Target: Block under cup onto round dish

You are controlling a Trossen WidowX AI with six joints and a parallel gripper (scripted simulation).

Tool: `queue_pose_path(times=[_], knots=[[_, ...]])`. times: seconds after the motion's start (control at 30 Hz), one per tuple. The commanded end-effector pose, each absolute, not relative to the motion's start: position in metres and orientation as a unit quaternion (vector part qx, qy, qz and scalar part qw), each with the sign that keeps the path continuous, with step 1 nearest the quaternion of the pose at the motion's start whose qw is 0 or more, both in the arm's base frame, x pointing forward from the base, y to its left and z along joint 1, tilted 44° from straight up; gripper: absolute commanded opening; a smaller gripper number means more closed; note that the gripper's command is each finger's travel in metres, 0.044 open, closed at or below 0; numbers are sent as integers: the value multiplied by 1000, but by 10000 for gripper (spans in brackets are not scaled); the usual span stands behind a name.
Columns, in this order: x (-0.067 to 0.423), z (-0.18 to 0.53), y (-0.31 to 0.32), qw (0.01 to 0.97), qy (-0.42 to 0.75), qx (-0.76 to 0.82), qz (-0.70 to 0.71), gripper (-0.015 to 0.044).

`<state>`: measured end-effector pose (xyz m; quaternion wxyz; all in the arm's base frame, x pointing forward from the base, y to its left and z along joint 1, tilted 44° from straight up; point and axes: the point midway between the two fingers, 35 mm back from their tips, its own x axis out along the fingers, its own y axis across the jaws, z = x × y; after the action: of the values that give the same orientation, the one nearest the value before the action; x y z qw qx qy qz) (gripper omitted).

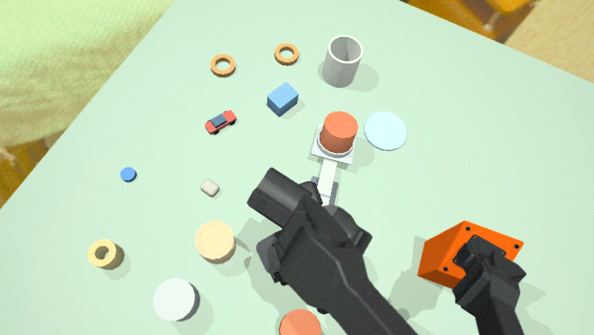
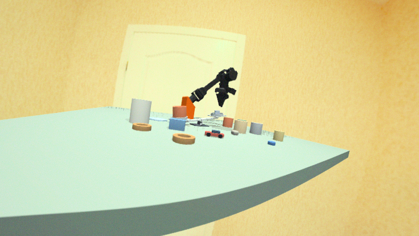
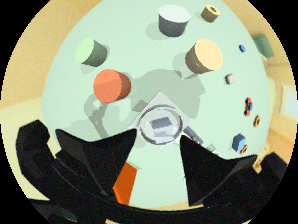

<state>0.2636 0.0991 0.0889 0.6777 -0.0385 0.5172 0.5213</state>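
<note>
My gripper (image 2: 221, 106) (image 3: 158, 135) is open and empty, above the raised end of the balance (image 1: 327, 175) (image 3: 160, 99). A small grey block (image 2: 217, 112) (image 3: 162, 123) lies uncovered inside the round rim at that end; in the top view the arm hides it. One red-orange cup (image 1: 340, 126) (image 2: 179, 111) stands upside down on the other, lower end. A like cup (image 1: 300, 326) (image 2: 227, 122) (image 3: 111, 86) stands on the table, off the balance. The pale blue round dish (image 1: 385, 130) (image 2: 158, 119) lies beside the cup-bearing end, with nothing on it.
A tan cylinder (image 1: 214, 240) (image 3: 204, 56), a white-topped cylinder (image 1: 174, 299) (image 3: 173, 21) and a green cylinder (image 3: 91, 52) stand near the raised end. A tall grey tube (image 1: 340, 68) and a blue box (image 1: 282, 98) stand beyond the lower end. A toy car (image 1: 220, 122) and several small things lie around.
</note>
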Motion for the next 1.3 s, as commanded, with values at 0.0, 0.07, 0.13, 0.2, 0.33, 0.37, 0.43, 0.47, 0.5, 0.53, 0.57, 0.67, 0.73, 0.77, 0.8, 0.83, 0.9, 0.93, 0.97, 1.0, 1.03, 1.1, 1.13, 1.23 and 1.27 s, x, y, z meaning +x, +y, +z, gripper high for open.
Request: queue_pose_path(times=[0.0, 0.07, 0.13, 0.2, 0.33, 0.37, 0.43, 0.47, 0.5, 0.53, 0.57, 0.67, 0.73, 0.77, 0.8, 0.83, 0.9, 0.93, 0.97, 1.0, 1.03, 1.1, 1.13, 1.23, 1.27], knots=[[263, 84, 93, 669, 486, -74, 557, 260], [263, 82, 90, 665, 467, -96, 576, 260], [263, 81, 87, 659, 447, -117, 593, 260], [262, 79, 85, 656, 433, -131, 605, 260], [262, 79, 84, 655, 431, -132, 606, 260], [262, 78, 85, 655, 431, -132, 606, 260], [261, 72, 91, 655, 431, -132, 606, 260], [261, 69, 94, 655, 431, -132, 606, 260], [261, 68, 95, 655, 431, -132, 606, 260], [261, 68, 95, 655, 431, -132, 606, 260], [261, 68, 95, 655, 431, -132, 606, 260], [261, 65, 97, 655, 431, -132, 606, 260], [260, 63, 100, 655, 431, -132, 606, 260], [260, 62, 101, 655, 431, -132, 606, 260], [260, 61, 102, 655, 431, -132, 606, 260], [260, 59, 103, 655, 431, -132, 606, 260], [260, 57, 105, 655, 431, -132, 606, 260], [259, 56, 106, 655, 431, -132, 606, 260], [259, 55, 107, 655, 431, -132, 606, 260], [259, 54, 109, 655, 431, -132, 606, 260], [259, 52, 110, 655, 431, -132, 606, 260], [258, 50, 112, 655, 431, -132, 606, 260], [258, 49, 113, 655, 431, -132, 606, 260], [258, 46, 116, 655, 431, -132, 606, 260], [257, 45, 117, 655, 430, -132, 606, 260]])
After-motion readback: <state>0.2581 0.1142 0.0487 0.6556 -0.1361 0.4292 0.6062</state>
